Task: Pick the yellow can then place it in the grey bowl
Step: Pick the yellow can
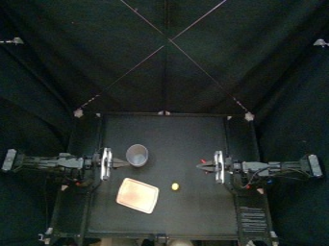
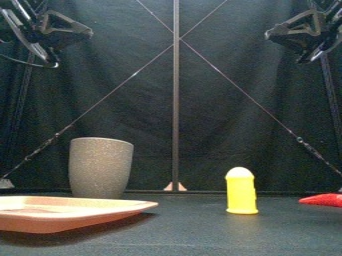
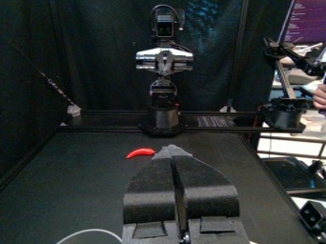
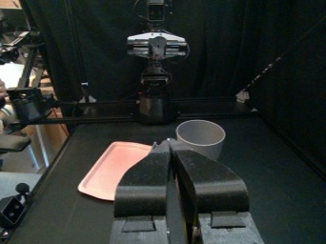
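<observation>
Left gripper (image 3: 176, 152) and right gripper (image 4: 173, 146) pressed together — an off-centre pinch could topple the slim, seemingly light yellow can (image 2: 241, 190).

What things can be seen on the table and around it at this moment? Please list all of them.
yellow can: one, yellow, upright on the table, a little right of the middle, apart from everything else.
grey bowl: one, grey speckled, upright, left of the middle, behind the tray.
pink tray: one, pink, flat at the front left, nothing on it.
red toy: one, red, lying at the table's right side.
table: one, black.
left claw: one, black, shut and holding nothing, raised over the table's left side.
right claw: one, black, shut and holding nothing, raised over the right side.
</observation>
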`<act>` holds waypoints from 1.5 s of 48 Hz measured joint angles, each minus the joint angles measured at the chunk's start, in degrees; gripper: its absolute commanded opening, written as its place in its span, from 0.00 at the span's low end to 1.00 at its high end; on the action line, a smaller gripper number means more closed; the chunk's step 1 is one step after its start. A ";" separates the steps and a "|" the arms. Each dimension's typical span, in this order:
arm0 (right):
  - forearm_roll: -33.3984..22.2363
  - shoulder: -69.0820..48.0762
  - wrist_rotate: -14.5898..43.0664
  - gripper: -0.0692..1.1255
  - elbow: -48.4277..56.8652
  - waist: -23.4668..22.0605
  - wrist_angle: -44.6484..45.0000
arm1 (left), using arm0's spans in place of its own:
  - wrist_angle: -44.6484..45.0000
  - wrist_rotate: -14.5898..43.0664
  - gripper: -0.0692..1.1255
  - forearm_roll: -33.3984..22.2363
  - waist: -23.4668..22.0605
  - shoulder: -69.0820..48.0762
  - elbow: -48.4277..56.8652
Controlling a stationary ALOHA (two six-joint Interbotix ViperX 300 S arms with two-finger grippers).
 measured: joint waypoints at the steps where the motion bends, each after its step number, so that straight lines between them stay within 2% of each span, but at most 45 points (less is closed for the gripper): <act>1: 0.00 0.18 0.00 0.09 0.09 0.00 0.09 | 0.00 0.09 0.02 0.00 0.18 0.00 0.09; 10: 0.00 6.24 1.14 0.09 0.88 1.14 0.53 | -0.26 0.18 0.03 0.00 3.16 0.35 0.35; 26: 1.93 24.26 2.20 0.11 -1.41 3.87 0.53 | -1.67 0.18 0.03 0.62 3.34 0.35 0.35; 31: 4.39 28.83 2.20 0.21 -3.25 4.31 0.35 | -1.76 0.18 0.03 0.62 3.34 0.44 0.62; 44: 11.69 35.86 2.11 0.76 -7.03 4.83 -0.97 | -1.76 0.09 0.03 0.62 4.66 0.35 1.85; 47: 13.45 36.91 2.20 0.87 -7.29 4.75 -1.67 | -1.85 0.18 0.03 0.53 4.57 0.44 1.85; 49: 14.59 37.88 2.02 0.91 -7.56 4.75 -2.02 | -1.85 0.09 0.03 0.53 4.66 0.44 1.85; 62: 16.61 44.91 1.76 0.93 -10.11 4.66 -2.29 | -3.08 0.18 0.03 0.53 4.83 0.44 1.93; 72: 14.50 52.29 1.67 0.93 -12.66 6.42 -2.46 | -3.16 0.18 0.03 0.53 5.01 0.44 1.93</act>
